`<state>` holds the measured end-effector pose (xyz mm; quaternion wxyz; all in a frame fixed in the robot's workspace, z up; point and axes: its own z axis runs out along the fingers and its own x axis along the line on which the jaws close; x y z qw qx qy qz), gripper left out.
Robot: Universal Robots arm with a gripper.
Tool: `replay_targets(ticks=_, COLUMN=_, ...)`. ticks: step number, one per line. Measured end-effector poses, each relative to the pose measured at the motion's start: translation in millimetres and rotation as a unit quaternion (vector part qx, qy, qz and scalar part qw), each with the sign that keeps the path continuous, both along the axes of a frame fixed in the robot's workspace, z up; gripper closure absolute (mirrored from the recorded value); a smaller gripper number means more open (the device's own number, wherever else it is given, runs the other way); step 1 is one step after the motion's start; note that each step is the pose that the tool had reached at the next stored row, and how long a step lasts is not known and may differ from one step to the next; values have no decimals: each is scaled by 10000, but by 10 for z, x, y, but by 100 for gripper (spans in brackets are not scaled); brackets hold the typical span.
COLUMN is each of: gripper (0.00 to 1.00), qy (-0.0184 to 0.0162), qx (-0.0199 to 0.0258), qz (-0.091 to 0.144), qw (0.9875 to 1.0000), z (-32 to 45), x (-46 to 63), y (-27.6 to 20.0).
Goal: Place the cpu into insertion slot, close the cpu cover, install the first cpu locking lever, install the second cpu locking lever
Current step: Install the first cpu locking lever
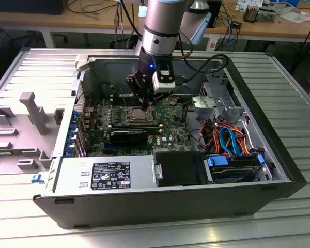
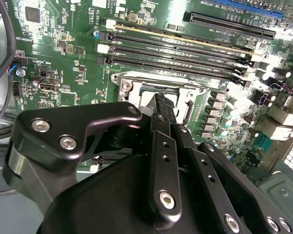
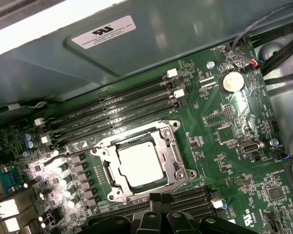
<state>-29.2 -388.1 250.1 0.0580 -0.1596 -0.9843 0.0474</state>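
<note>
Open computer case lies on a ribbed metal bench (cluttered desks behind). Arm descends vertically; clenched claw hovers over the cpu, seated in the insertion slot.

CPU flat in insertion slot

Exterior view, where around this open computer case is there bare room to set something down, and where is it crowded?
Bare: ribbed metal table on the exterior view's right of the computer case, and the strip in front of it. Crowded: inside the case, gripper over the cpu, cables at the right; grey fixture on the left.
</note>
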Motion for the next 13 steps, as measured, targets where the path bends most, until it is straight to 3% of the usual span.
replay_targets(ticks=13, gripper=89, qy=0, qx=0, qz=47, qw=10000, z=0, x=0, y=0)
